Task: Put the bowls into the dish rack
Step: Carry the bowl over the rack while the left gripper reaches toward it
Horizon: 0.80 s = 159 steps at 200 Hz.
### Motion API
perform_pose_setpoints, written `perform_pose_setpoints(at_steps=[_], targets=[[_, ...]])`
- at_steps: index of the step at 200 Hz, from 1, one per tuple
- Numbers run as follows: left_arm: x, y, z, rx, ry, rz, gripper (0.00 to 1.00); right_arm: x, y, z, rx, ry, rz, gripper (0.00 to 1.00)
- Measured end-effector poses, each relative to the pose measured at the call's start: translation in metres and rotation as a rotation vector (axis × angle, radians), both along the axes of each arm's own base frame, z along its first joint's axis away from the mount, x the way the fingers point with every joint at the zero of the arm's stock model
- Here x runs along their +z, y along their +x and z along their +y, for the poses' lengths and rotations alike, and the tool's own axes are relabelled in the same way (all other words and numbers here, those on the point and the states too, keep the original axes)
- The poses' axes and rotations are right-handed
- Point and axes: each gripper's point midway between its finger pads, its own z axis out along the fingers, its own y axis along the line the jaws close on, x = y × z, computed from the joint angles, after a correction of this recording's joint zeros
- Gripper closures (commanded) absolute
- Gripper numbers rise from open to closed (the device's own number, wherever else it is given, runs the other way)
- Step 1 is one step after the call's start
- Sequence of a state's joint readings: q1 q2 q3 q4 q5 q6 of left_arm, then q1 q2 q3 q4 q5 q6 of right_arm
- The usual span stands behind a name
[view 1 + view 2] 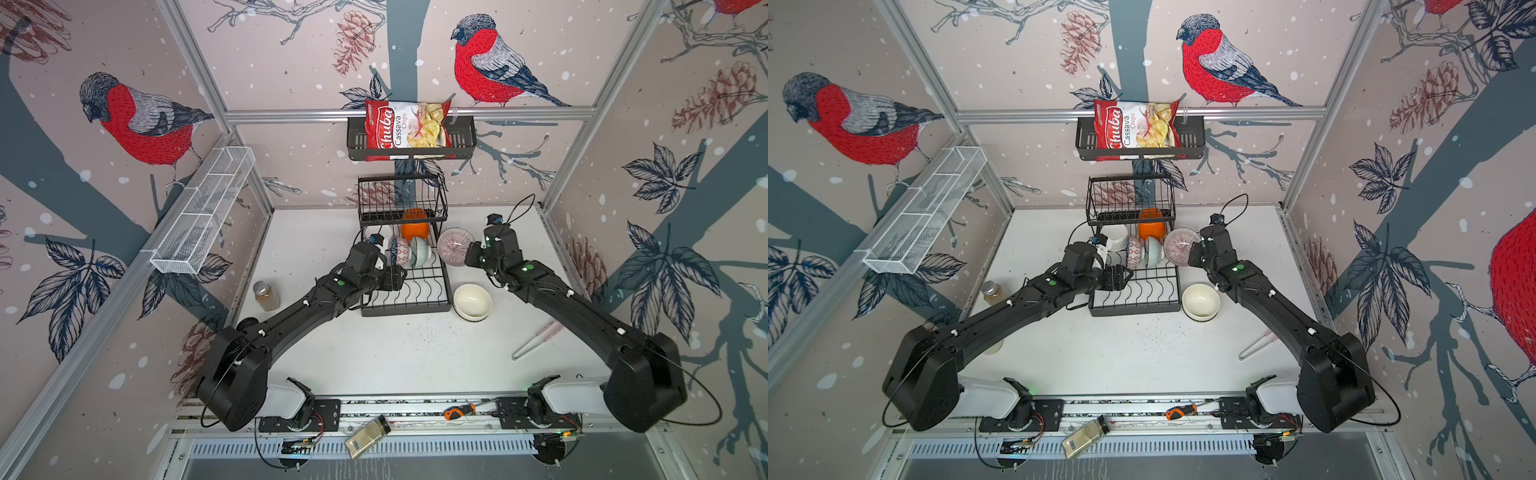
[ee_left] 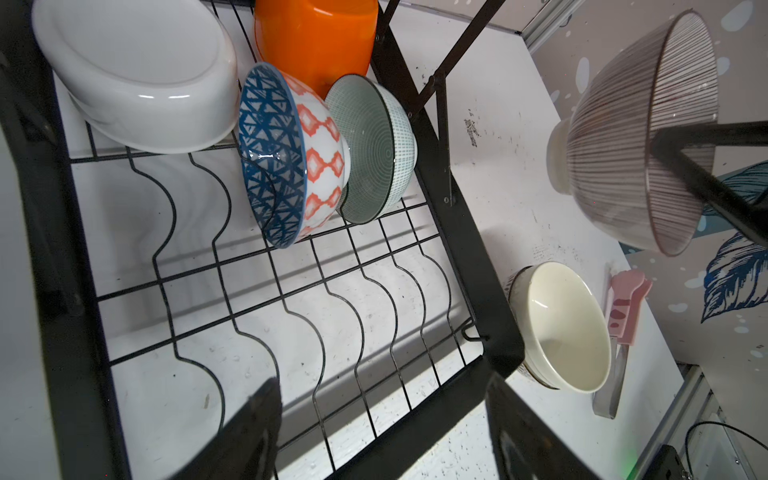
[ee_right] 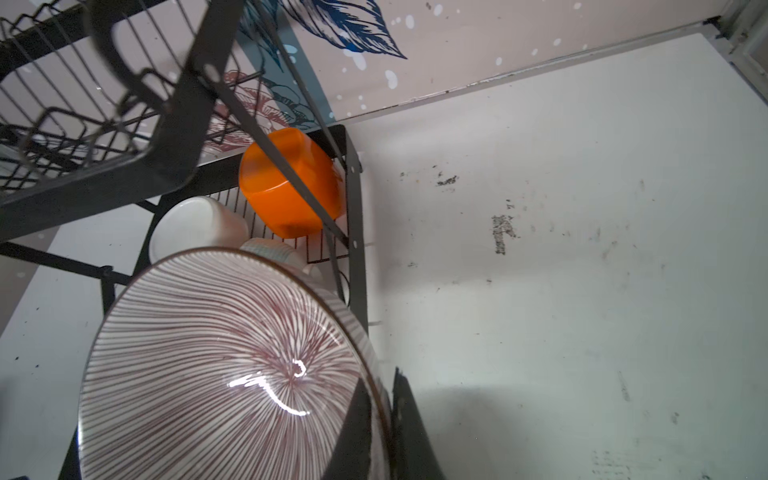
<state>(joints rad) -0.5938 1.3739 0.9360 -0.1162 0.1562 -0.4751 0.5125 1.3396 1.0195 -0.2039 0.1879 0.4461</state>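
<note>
The black wire dish rack [image 1: 407,309] [image 1: 1133,311] stands mid-table. On its lower grid [image 2: 457,232] lean a white squarish bowl [image 2: 141,83], an orange bowl [image 2: 316,37] [image 3: 291,183], a blue and red patterned bowl [image 2: 291,158] and a mint-green bowl [image 2: 370,149]. My right gripper [image 3: 384,415] [image 1: 469,253] is shut on the rim of a brown-striped bowl [image 3: 216,365] [image 1: 455,245] [image 2: 631,137], held tilted in the air by the rack's right side. My left gripper [image 2: 380,395] [image 1: 395,276] hangs open and empty over the grid's front slots. A cream bowl [image 1: 472,301] [image 2: 565,328] sits nested in another bowl on the table.
A pink-handled utensil [image 1: 536,340] lies right of the cream bowl. A small jar [image 1: 267,295] stands left of the rack. On the back wall hangs a black shelf [image 1: 465,141] with a chips bag [image 1: 405,126]. A white mesh trough [image 1: 203,212] runs along the left wall.
</note>
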Motion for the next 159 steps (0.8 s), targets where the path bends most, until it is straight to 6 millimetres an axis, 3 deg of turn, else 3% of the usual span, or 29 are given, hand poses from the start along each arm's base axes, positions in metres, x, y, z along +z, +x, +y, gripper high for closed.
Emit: perform_pose_setpoints(at_steps=[40, 89, 159], targets=[[0.014, -0.006, 0.004, 0.010, -0.031, -0.023, 0.27, 0.004, -0.011, 0.032, 0.071, -0.013, -0.009, 0.98], [0.027, -0.013, 0.012, 0.028, -0.054, -0.058, 0.29, -0.008, -0.022, 0.074, 0.153, -0.054, 0.012, 0.98], [0.026, -0.015, 0.022, 0.074, -0.064, -0.075, 0.40, -0.017, -0.032, 0.126, 0.266, -0.092, 0.018, 0.98]])
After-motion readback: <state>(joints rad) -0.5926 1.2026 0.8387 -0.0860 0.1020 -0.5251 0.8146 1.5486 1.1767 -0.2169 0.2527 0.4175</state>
